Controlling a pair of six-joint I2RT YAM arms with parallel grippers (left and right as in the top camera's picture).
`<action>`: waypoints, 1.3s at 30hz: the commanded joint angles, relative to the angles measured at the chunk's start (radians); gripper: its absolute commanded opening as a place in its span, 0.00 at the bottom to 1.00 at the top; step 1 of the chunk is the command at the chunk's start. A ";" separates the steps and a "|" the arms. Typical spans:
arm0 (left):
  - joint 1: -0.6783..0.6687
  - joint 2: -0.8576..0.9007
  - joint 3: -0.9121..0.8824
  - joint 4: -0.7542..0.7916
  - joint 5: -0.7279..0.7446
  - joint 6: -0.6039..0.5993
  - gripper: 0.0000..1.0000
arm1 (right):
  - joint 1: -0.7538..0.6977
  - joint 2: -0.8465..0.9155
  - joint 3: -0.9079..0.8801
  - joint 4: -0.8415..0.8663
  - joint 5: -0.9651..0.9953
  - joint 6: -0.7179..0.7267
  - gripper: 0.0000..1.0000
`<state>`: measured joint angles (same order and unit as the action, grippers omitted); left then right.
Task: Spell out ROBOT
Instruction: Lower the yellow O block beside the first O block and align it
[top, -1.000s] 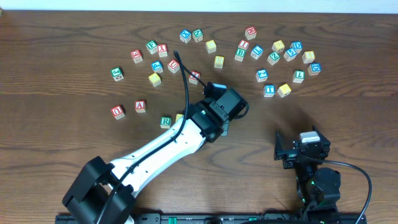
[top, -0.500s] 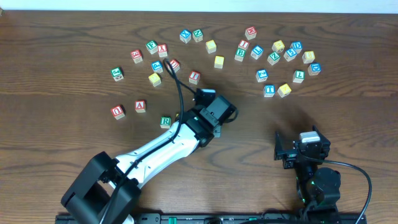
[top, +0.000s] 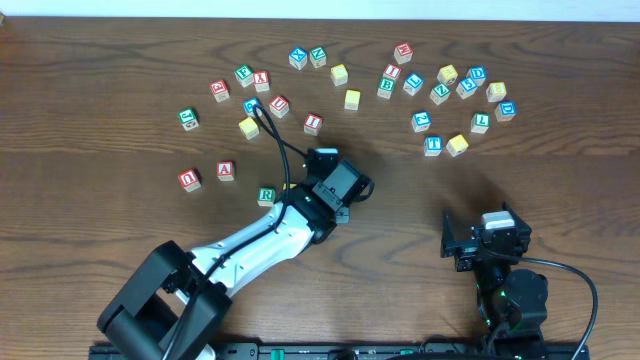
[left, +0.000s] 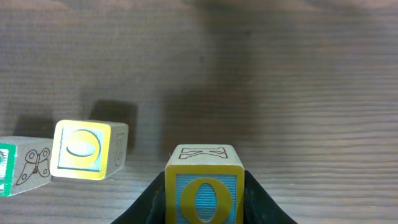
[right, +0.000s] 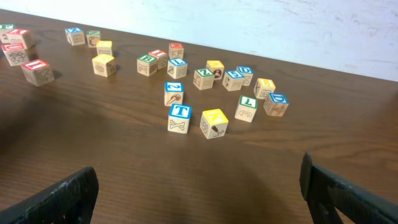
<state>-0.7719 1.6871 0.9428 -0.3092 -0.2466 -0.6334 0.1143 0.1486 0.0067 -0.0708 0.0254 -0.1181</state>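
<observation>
My left gripper (left: 203, 208) is shut on a wooden block with a yellow O on a blue face (left: 203, 186), low over the table. To its left in the left wrist view, with a gap between, lies a yellow block with an oval letter (left: 83, 149). Beyond that lies the green R block (left: 18, 165). From overhead the left gripper (top: 335, 188) sits just right of the R block (top: 266, 195), and the held block is hidden under the wrist. My right gripper (right: 199, 199) is open and empty, parked at the front right (top: 482, 240).
Several loose letter blocks lie across the far half of the table. They include a blue T (top: 432, 145) (right: 180, 118), a green B (top: 386, 87), a red A (top: 226, 171) and a red I (top: 313, 123). The left arm's cable loops over blocks near the far left.
My left gripper has moved left and a little toward the front, closer to the R block, still holding the O block. The right arm has not moved.
</observation>
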 joint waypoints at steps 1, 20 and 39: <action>0.017 0.021 -0.027 0.010 -0.035 -0.024 0.08 | -0.004 -0.002 -0.001 -0.004 -0.002 -0.011 0.99; 0.071 0.026 -0.072 0.087 -0.027 -0.010 0.08 | -0.004 -0.002 -0.001 -0.004 -0.002 -0.010 0.99; 0.071 0.056 -0.072 0.105 0.037 0.069 0.08 | -0.004 -0.002 -0.001 -0.004 -0.002 -0.010 0.99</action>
<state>-0.7048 1.7317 0.8810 -0.2077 -0.2264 -0.5991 0.1143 0.1486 0.0067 -0.0708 0.0254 -0.1181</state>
